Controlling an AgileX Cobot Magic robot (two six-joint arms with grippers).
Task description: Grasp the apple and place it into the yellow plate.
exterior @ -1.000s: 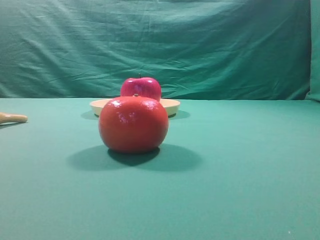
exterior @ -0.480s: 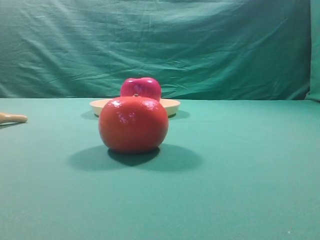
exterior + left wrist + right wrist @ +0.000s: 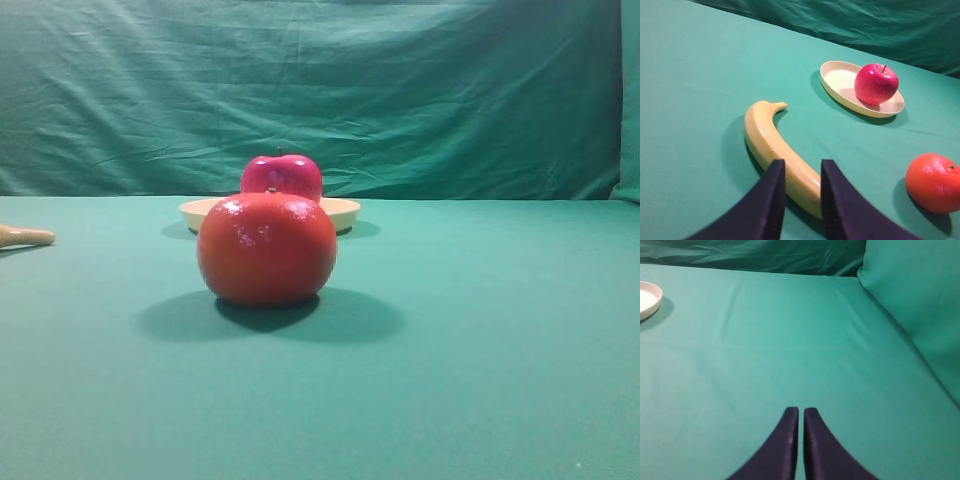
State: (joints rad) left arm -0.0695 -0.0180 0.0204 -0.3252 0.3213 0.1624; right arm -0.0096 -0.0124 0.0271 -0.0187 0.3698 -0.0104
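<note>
The dark crimson apple (image 3: 876, 83) with its thin stem sits upright in the pale yellow plate (image 3: 837, 80). In the exterior high view the apple (image 3: 283, 174) shows behind the orange-red fruit, on the plate (image 3: 343, 210). My left gripper (image 3: 802, 169) hovers low over the near end of a banana, well short of the plate, its fingers (image 3: 774, 197) a little apart and holding nothing. My right gripper (image 3: 800, 411) is shut and empty over bare cloth, far to the right of the plate's edge (image 3: 647, 299). Neither gripper shows in the exterior high view.
A smooth orange-red round fruit (image 3: 266, 248) stands in front of the plate; it also shows in the left wrist view (image 3: 934, 182). A yellow banana (image 3: 771, 142) lies left of the plate, its tip (image 3: 26, 236) at the left edge. A green cloth backdrop (image 3: 320, 90) rises behind.
</note>
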